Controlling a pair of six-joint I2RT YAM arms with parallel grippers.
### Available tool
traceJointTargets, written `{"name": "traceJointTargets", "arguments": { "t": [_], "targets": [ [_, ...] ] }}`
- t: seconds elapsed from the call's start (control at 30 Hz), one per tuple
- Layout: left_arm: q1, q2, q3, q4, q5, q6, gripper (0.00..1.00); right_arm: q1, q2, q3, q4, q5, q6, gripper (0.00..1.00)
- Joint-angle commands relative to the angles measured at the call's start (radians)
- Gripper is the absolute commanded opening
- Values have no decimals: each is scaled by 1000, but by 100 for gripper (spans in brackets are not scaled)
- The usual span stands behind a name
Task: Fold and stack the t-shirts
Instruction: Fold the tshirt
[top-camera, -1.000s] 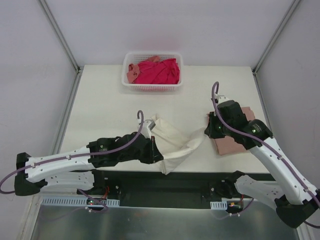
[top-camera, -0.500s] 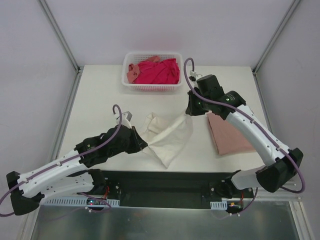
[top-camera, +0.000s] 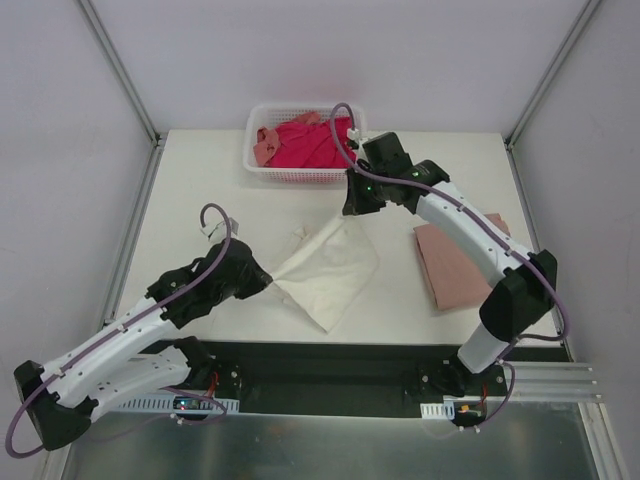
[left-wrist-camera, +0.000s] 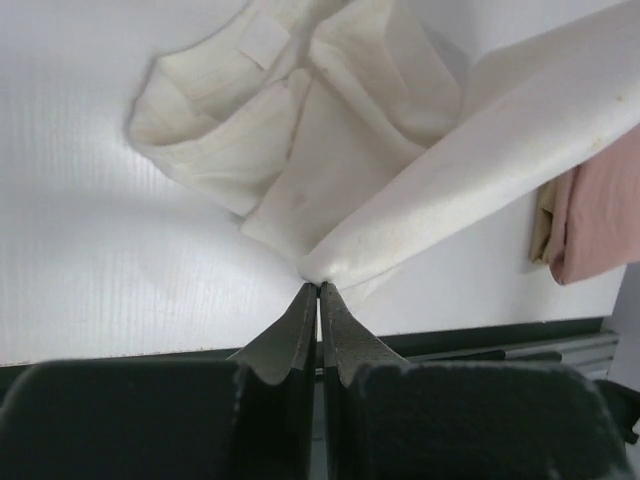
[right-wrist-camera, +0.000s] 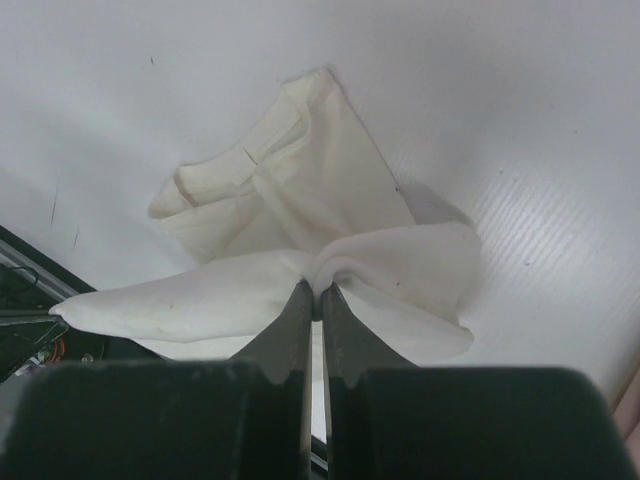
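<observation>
Cream t-shirt (top-camera: 330, 268) was stretched between both grippers: the left gripper (top-camera: 268, 283) pinched tight on its near corner, the right gripper (top-camera: 352, 210) clamped on its far edge. The folded pink t-shirt (top-camera: 455, 265) lay to the right gripper's right. The magenta-red t-shirt (top-camera: 318, 145) sat in the basket (top-camera: 300, 176) just beyond it.

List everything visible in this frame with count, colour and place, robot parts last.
cream t-shirt: one, off-white, mid-table, pulled between both grippers
pink t-shirt: one, dusty pink, folded, right side of table
magenta-red t-shirt: one, bright red, bunched in the basket
salmon t-shirt: one, salmon, left end of the basket
basket: one, white lattice, far edge of table
table: one, white
left gripper: one, black, shut on cream t-shirt
right gripper: one, black, shut on cream t-shirt
</observation>
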Motion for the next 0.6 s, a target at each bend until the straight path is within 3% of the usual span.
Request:
{"name": "traceJointTargets", "arguments": {
  "t": [0.0, 0.57],
  "targets": [
    [80, 43, -26, -43, -25, -16, 0, 12, 70, 93, 72, -11, -26, 1],
    [345, 314, -36, -48, -18, 23, 0, 35, 472, 349, 134, -75, -20, 4]
  ]
}}
